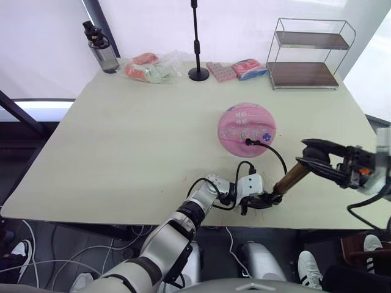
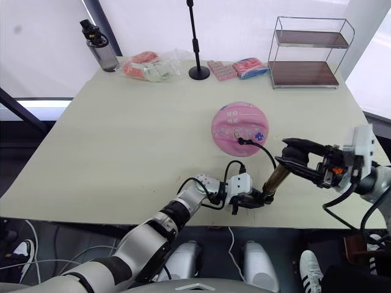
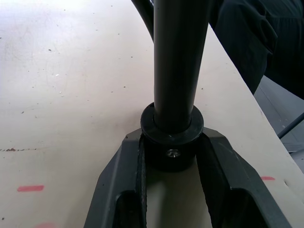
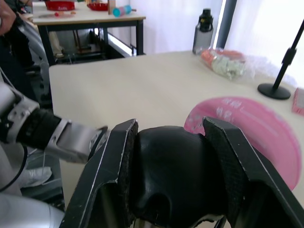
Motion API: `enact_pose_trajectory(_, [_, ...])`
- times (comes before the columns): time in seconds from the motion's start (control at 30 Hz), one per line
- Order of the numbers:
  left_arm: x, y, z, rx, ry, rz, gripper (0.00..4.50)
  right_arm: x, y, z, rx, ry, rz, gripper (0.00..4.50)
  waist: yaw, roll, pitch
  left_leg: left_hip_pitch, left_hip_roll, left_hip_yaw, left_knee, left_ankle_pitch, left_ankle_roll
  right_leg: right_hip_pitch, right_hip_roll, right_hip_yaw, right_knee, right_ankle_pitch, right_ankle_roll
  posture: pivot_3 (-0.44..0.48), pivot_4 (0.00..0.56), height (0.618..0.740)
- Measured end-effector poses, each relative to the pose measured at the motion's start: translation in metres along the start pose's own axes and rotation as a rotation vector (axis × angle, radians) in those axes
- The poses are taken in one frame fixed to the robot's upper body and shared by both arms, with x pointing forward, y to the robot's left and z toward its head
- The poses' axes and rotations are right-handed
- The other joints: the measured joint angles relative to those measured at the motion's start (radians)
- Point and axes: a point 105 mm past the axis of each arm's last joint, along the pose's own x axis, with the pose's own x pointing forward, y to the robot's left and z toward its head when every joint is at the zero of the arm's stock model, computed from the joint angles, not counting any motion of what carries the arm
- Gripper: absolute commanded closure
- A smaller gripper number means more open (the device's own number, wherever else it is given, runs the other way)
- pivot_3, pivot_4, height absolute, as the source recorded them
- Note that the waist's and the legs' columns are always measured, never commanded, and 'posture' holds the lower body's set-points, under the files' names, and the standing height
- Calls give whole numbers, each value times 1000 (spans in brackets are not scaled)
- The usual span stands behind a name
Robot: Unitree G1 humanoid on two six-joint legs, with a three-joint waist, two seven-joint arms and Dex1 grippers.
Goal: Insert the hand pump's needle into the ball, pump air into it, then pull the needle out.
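I am seeing the hand pump (image 1: 291,179) standing tilted near the front edge of the table (image 1: 122,159), its black base down by the edge and its bronze barrel leaning up toward 2 o'clock. My left gripper (image 1: 264,199) is gripping that base: in the left wrist view its two fingers (image 3: 118,180) are pressing against either side of the round black end cap (image 3: 172,137). My right gripper (image 1: 313,157) is holding the top, with both jaws clamped tight on the black handle (image 4: 171,178), which is bulging between them in the right wrist view. The thin black hose (image 1: 276,152) is looping up from the base and arching over toward 11 o'clock to the ball (image 1: 247,129), a flat pink disc lying on the table just beyond the pump. The needle (image 1: 250,142) at the hose's end is sitting against the ball's near side, though I cannot tell how far in it is going. Further out, along the far edge of the table, I am seeing a dark water bottle (image 1: 102,50) at 10 o'clock, a clear bag of pink and green items (image 1: 149,68), a black stand (image 1: 197,43) at 12 o'clock, some pink packets (image 1: 237,69), and a two-tier wire shelf (image 1: 309,56) at 1 o'clock.
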Motion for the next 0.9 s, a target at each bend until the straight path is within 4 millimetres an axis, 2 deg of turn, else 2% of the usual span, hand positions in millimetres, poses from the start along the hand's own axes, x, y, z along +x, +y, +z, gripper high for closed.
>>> enact_pose_trajectory(0.03, [0,0,0,-1,1,0,3502,2,2,-11,-2,18,6,2772,0,-1,-1,0,0,0,0,0,0,0,0,0,0,0,0,0,150,731])
enact_pose_trajectory(0.23, [0,0,-1,-2,3,3,3502,6,6,-46,-29,25,-23,2772,0,-2,-3,0,0,0,0,0,0,0,0,0,0,0,0,0,150,731])
enact_pose_trajectory(0.4, [0,0,-1,-2,5,4,3502,5,8,-47,-65,1,-21,2772,-1,-3,-4,1,0,0,0,0,0,1,0,0,0,0,0,0,150,731])
enact_pose_trajectory(0.63, [1,0,1,0,-4,-2,3502,1,0,-33,24,17,-34,2772,3,1,-1,-1,-1,-1,0,0,0,-1,0,0,0,0,0,0,150,731])
enact_pose_trajectory(0.9, [2,0,3,3,-9,-3,3502,-12,-11,22,24,-9,-26,2772,6,5,2,-2,-2,0,0,0,0,-1,-1,0,-1,0,0,0,150,731])
